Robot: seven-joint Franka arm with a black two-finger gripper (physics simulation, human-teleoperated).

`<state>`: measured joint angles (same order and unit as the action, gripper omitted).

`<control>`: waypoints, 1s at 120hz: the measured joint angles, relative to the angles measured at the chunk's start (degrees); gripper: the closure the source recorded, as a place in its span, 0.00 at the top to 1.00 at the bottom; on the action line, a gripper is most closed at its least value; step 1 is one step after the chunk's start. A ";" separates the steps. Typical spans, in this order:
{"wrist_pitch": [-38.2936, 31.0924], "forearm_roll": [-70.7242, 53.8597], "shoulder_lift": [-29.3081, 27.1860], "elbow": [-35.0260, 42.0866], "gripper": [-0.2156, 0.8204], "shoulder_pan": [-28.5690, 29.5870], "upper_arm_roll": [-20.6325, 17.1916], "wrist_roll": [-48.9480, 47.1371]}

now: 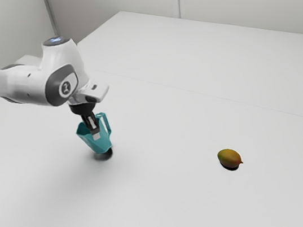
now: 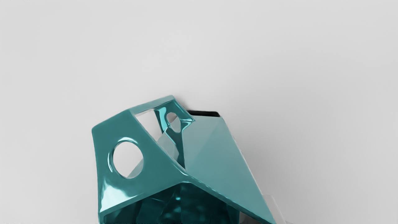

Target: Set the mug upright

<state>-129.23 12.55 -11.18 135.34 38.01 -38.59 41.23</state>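
In the exterior view my gripper (image 1: 95, 132) reaches down at the teal mug (image 1: 99, 144), with a finger against its near side. My gripper is shut on the mug's wall. The mug leans, its mouth toward the exterior view's upper left and its dark base low, over a dark shadow. Its handle points up, on the far side of the fingers. In the wrist view the angular mug (image 2: 217, 149) shows its handle with round holes and its dark inside. Beside its wall is my gripper (image 2: 261, 217), one pale fingertip seen outside; the other is mostly hidden.
A yellow-green and reddish mango (image 1: 229, 158) lies on the white table (image 1: 171, 208), well toward the exterior view's right from the mug. Another pale surface (image 1: 222, 61) and the room's walls stand behind the table.
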 joint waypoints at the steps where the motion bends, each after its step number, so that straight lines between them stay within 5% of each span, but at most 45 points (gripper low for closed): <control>1: -0.04 -0.24 -0.07 0.02 0.03 0.01 -0.15 -0.34; 120: -2.55 -4.32 2.06 3.06 0.07 0.18 -1.92 -21.23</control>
<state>-131.78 8.23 -9.12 138.40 38.18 -40.51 20.01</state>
